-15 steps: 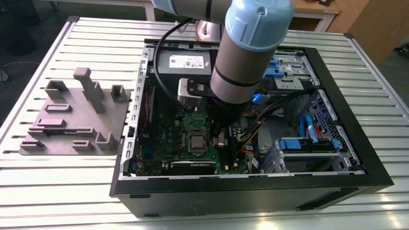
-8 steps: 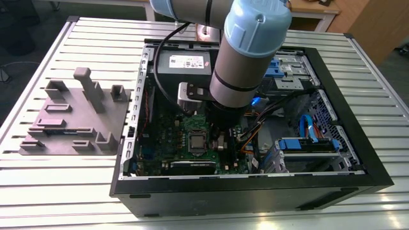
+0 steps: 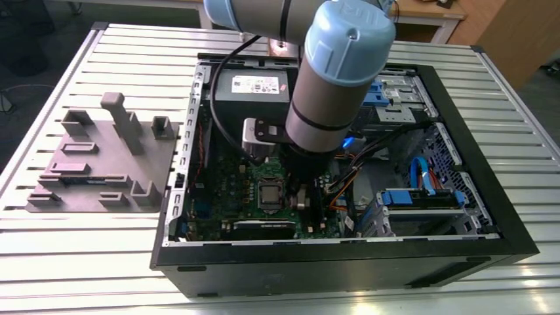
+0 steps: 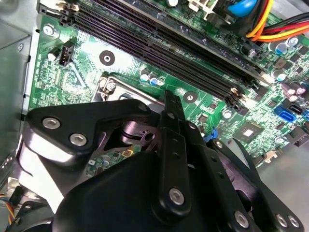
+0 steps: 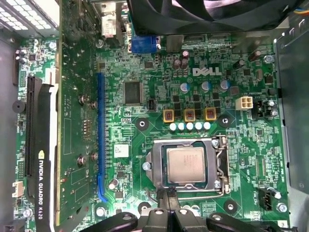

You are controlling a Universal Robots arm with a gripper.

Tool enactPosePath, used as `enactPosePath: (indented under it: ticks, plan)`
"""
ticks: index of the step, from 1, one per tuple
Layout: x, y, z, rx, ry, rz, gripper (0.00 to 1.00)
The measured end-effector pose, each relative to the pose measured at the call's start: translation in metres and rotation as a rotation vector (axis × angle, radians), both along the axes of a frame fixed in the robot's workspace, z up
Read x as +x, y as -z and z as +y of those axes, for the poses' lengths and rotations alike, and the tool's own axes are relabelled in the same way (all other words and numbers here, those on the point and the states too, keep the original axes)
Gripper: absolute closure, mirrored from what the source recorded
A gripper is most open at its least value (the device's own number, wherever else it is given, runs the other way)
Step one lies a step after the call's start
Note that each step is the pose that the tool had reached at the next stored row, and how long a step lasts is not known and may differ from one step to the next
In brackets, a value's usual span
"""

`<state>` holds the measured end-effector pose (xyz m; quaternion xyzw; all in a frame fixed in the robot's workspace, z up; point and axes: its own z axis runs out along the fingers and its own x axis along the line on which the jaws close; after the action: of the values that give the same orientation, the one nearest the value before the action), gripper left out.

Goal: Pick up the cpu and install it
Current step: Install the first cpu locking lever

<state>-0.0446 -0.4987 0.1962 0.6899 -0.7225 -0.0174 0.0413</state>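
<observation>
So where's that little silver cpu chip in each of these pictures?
Exterior view: the cpu lies on the green motherboard, to the exterior view's left of the gripper.
First wrist view: the cpu sits flat in its socket, close to the gripper.
Second wrist view: hidden behind the gripper.
Shared landmark: the motherboard.

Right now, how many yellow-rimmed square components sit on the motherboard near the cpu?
3, in one row beside the cpu, in the first wrist view: first square, middle square, last square. More may be hidden elsewhere.
</observation>
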Motion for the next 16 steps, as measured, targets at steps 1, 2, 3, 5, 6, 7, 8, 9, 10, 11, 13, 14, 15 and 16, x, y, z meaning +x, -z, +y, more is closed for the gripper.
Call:
enactPosePath:
  ticks: [1,2,3,5,6,7,8,9,10,11,13,14,15,16]
  plan:
    - [0.0,0.0006,-0.0001,-0.0001,-0.002,0.0001,0.9]
    - [0.0,0.001,-0.0003,-0.0002,-0.004,0.0001,0.9]
    - [0.0,0.0015,-0.0003,-0.0003,-0.005,0.0001,0.9]
    - [0.0,0.0024,-0.0004,-0.0002,-0.007,0.0001,0.9]
    - [0.0,0.0028,-0.0005,-0.0002,-0.008,0.0001,0.9]
    - [0.0,0.0032,-0.0006,-0.0001,-0.009,0.0001,0.9]
    - [0.0,0.0035,-0.0006,-0.0001,-0.01,0.0,0.9]
    - [0.0,0.004,-0.0007,-0.0001,-0.011,0.0,0.9]
    - [0.0,0.0043,-0.0008,-0.0001,-0.012,0.0,0.9]
    - [0.0,0.0046,-0.0009,0.0,-0.012,0.0,0.9]
    - [0.0,0.0051,-0.001,-0.0003,-0.013,0.0001,0.9]
    - [0.0,0.0054,-0.0011,-0.0005,-0.013,0.0002,0.9]
    - [0.0,0.0059,-0.0011,-0.0005,-0.013,0.0002,0.9]
    - [0.0,0.0063,-0.0011,-0.0005,-0.014,0.0002,0.9]
